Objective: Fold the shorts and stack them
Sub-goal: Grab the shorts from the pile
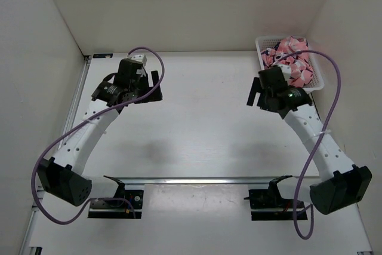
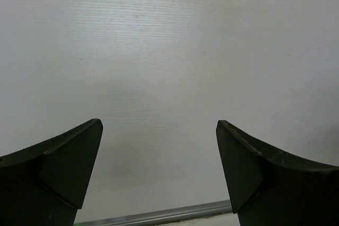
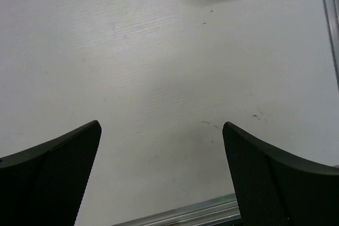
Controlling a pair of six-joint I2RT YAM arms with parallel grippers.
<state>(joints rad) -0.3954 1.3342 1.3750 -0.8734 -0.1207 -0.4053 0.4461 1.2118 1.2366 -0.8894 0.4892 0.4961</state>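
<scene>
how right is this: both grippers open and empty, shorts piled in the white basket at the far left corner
One slip: the white basket of shorts sits at the far right corner, per the top external view. The left gripper and right gripper are indeed open and empty.

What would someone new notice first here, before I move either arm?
The coral-pink shark-print shorts catch the eye first, heaped in the white mesh basket at the far right corner of the table. Next come the two arms poised over the white surface, the left gripper and the right gripper both open with nothing between their fingers.
</scene>
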